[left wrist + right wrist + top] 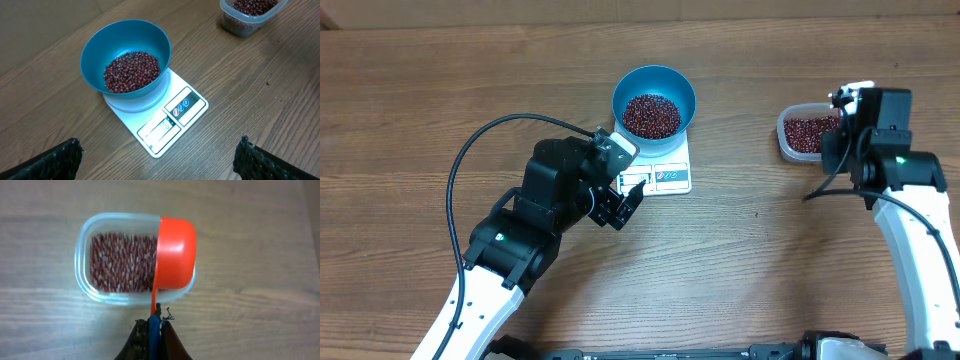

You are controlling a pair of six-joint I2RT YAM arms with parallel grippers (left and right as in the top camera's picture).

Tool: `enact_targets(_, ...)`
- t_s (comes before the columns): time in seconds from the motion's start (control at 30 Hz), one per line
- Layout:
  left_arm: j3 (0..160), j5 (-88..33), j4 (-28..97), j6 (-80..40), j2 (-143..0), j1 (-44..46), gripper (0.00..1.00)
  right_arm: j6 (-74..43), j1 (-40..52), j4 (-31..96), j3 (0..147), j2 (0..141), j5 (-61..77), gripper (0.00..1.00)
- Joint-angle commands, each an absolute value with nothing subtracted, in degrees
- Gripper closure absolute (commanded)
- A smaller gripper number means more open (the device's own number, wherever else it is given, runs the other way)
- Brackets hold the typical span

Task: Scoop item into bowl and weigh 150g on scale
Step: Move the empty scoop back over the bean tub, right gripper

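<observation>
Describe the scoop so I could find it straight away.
On the wooden table, find the clear plastic tub of beans on the robot's right, away from the blue bowl. The scoop hangs over that tub's end, gripped by the right hand. Its bright orange-red cup and thin handle ending in blue set it apart.

Red scoop in the closed right hand, over a clear tub of beans.
</observation>
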State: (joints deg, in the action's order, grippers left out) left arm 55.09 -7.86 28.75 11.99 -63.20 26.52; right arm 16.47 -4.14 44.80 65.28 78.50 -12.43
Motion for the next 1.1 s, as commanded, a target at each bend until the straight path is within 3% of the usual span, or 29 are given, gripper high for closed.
enact_targets(0.0, 55.00, -7.44, 28.71, 11.14, -62.61, 26.26, 0.00, 16.64, -4.36, 45.17, 66.59, 81.01, -13.45, 0.96)
enact_targets(0.4, 55.00, -7.44, 28.71, 11.14, -62.61, 26.26, 0.00, 18.96, -4.36, 44.03, 66.57, 91.15, -16.78, 0.96)
enact_targets(1.07, 55.00, -7.44, 28.71, 11.14, -62.61, 26.26, 0.00, 21.71, -4.29, 39.94, 66.35, 91.42, -20.91, 0.97)
